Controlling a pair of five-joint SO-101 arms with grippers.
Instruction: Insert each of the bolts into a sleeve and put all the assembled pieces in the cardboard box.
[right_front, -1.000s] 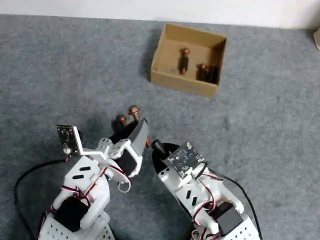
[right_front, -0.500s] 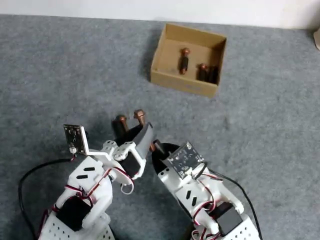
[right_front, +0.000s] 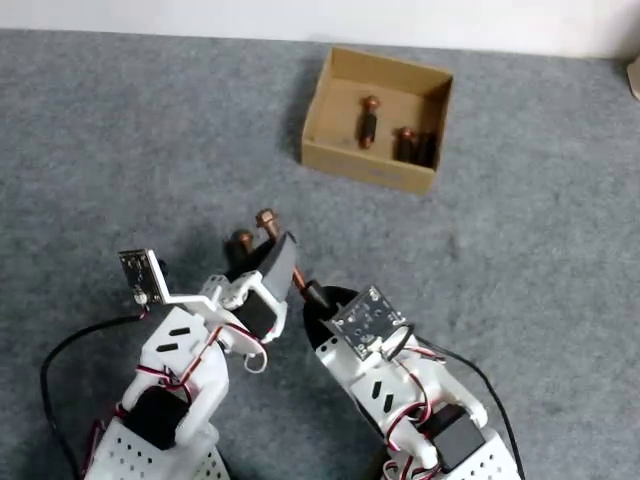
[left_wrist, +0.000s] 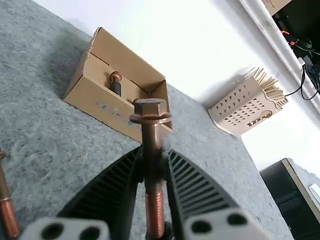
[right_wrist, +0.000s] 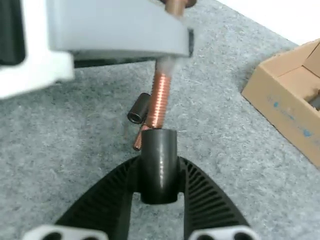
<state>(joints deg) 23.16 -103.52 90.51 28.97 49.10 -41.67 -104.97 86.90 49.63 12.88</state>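
My left gripper (right_front: 277, 256) (left_wrist: 152, 167) is shut on a copper bolt (right_front: 267, 220) (left_wrist: 150, 145), head up and tilted away from me. Its threaded end (right_wrist: 160, 97) reaches down to the mouth of a black sleeve (right_wrist: 159, 165) (right_front: 314, 293); whether the end has gone in I cannot tell. My right gripper (right_wrist: 159, 182) (right_front: 320, 303) is shut on that sleeve. The cardboard box (right_front: 330, 160) (left_wrist: 107, 102) (right_wrist: 287, 115) stands farther back with assembled pieces (right_front: 368, 120) inside. A loose sleeve (right_wrist: 139, 108) and a second bolt (right_front: 241, 240) (left_wrist: 6, 207) lie on the carpet under the left gripper.
Grey carpet covers the table, open between the arms and the box. A beige perforated holder (left_wrist: 247, 107) stands by the white wall beyond the box. A black cable (right_front: 60, 350) runs beside the left arm's base.
The left gripper swung a little toward the right arm with the bolt, then back up. The right gripper with its sleeve stayed put.
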